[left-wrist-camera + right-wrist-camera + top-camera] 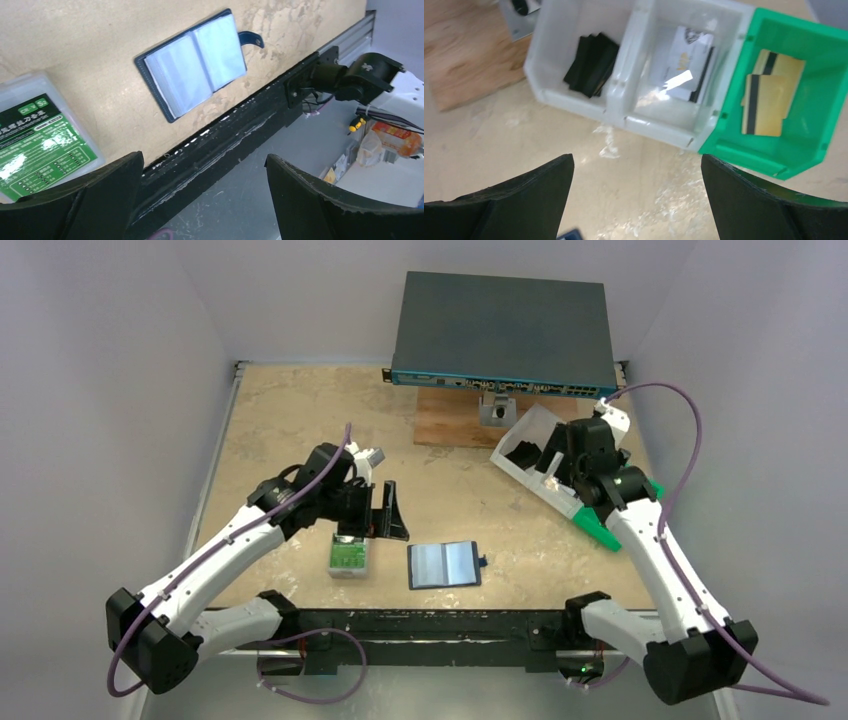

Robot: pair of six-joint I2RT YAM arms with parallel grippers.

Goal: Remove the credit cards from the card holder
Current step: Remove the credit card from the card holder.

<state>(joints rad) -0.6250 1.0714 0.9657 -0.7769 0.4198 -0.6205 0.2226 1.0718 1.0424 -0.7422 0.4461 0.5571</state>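
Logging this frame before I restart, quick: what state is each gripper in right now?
Left gripper: open, holding nothing.
Right gripper: open, holding nothing.

Wallet (pixel 444 564) was navy with pale-blue lining, cards (pixel 769 105) were gold with dark stripe, bin (pixel 814 120) was green.

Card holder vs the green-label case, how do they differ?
Card holder is navy, spread open showing pale sleeves; case is translucent grey with a green label. Card holder is wider and flatter; case is a smaller block. Both lie on the table near its front edge, untouched.
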